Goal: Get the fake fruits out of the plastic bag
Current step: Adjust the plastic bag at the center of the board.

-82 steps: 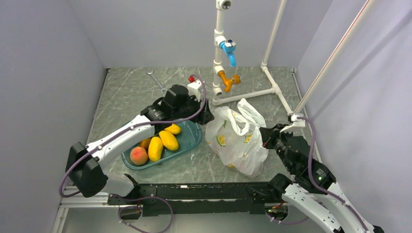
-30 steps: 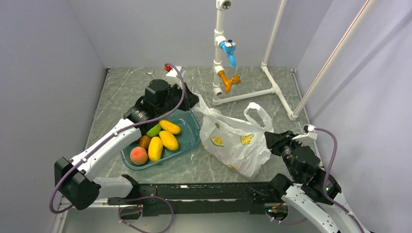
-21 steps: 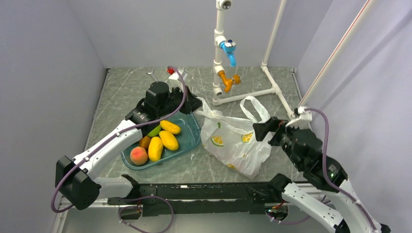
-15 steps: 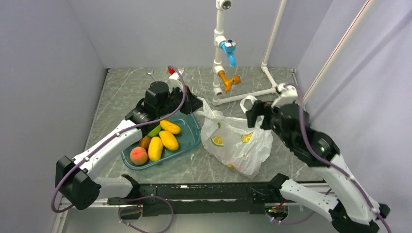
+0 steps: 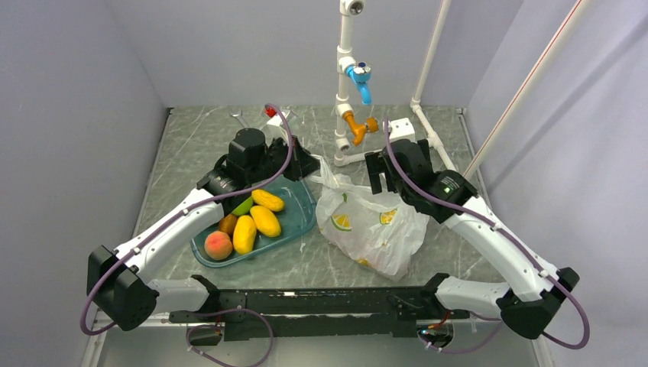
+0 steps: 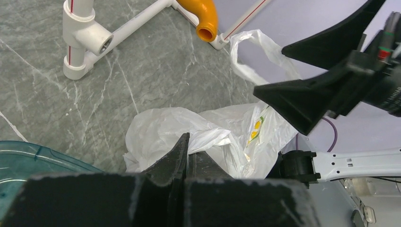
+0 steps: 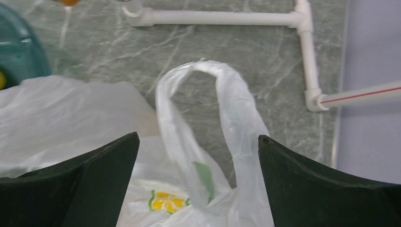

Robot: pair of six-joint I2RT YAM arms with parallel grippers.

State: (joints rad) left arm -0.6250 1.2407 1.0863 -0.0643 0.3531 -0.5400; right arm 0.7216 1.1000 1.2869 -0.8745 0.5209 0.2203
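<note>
The white plastic bag (image 5: 370, 225) lies crumpled right of the tray, printed with lemon slices. My left gripper (image 5: 309, 165) is shut on the bag's left handle, and in the left wrist view the film bunches between the closed fingertips of that gripper (image 6: 189, 142). My right gripper (image 5: 382, 174) hangs open over the bag's back right part. The free handle loop (image 7: 236, 109) stands up between its wide-apart fingers, touching neither. The bag (image 7: 71, 113) hides the fake fruits inside it.
A teal tray (image 5: 296, 210) left of the bag holds yellow mangoes (image 5: 256, 222), a peach (image 5: 218, 245), a green fruit and a brownish one. A white pipe frame (image 5: 397, 145) with blue and orange valves stands behind the bag. A wrench (image 5: 243, 122) lies at the back.
My right arm has swung from the bag's right side up and over to its back, and its gripper has opened wide. The left gripper has closed on the bag's handle and has risen a little.
</note>
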